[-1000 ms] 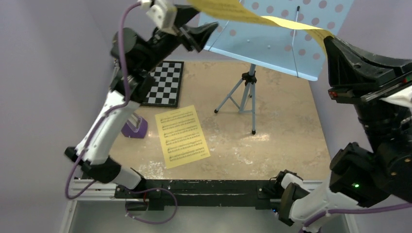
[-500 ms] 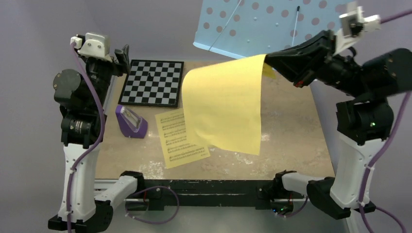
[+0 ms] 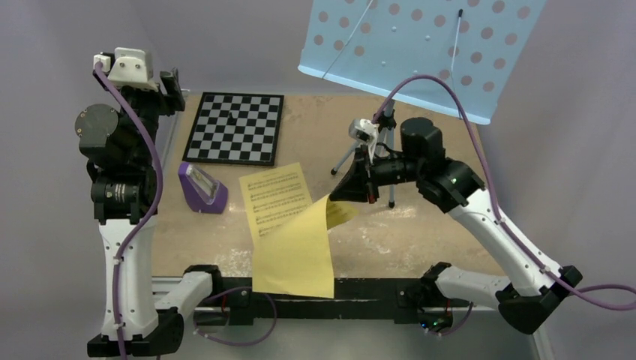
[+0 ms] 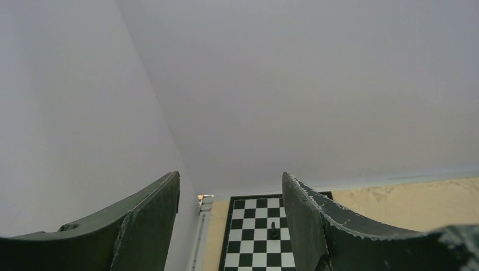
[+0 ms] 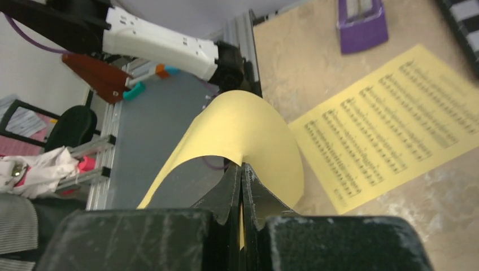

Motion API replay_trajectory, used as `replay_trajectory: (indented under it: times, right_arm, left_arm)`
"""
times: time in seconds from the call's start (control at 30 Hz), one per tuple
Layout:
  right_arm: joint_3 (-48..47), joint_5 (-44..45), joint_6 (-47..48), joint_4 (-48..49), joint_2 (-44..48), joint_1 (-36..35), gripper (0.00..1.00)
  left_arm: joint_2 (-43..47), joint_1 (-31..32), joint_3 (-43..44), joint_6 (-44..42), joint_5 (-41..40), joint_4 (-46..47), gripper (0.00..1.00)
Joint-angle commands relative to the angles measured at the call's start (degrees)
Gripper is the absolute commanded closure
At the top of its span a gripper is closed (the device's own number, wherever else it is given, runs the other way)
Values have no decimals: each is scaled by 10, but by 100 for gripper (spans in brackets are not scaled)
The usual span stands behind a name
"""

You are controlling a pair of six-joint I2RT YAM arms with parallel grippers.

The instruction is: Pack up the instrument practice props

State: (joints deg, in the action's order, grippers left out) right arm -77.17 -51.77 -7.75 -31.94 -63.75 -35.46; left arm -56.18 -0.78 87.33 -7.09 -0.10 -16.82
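My right pincer [image 3: 335, 198] is clamped tight on the corner of a yellow paper sheet [image 3: 296, 255], well above the middle of the beige stone-patterned counter [image 3: 442, 217]. In my right wrist view the two fingers [image 5: 231, 189] press together with the paper curling up and away from them [image 5: 243, 135]. The sheet hangs from that corner with its blank side up, and its lower edge drapes past the near edge of the counter. A second yellow sheet of printed music [image 3: 274, 196] lies flat on the counter, partly covered in the top view by the one I hold. The small purple pyramid metronome [image 3: 201, 187] stands just left of it. The light blue tripod music stand [image 3: 384, 139] is upright behind my right arm, its hole-dotted tray [image 3: 420, 52] tilted high above. My left pincer [image 3: 174, 81] is raised at the far left, spread wide and holding nothing [image 4: 230, 176], to the left of the black-and-white checkerboard [image 3: 236, 127]
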Motion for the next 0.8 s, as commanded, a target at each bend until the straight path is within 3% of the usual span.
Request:
replay_trajectory:
  times: [0.0,0.33,0.57,0.77]
  right_arm:
    - [82,37,-116,84,1,-34,100]
    - [238,139,-260,165,-46,-59,100]
    - [202,164,-335,146,-139,-55,100]
    - [145,146,-425,213,-250,-25,100]
  left_arm:
    - [-5,-14,6,4,-2,7,29]
    - [3,-15,-37,31,36,-4,29]
    - [22,-15,-55,40,49,-16,29]
    - [40,-15,-74,16,51,-28,30]
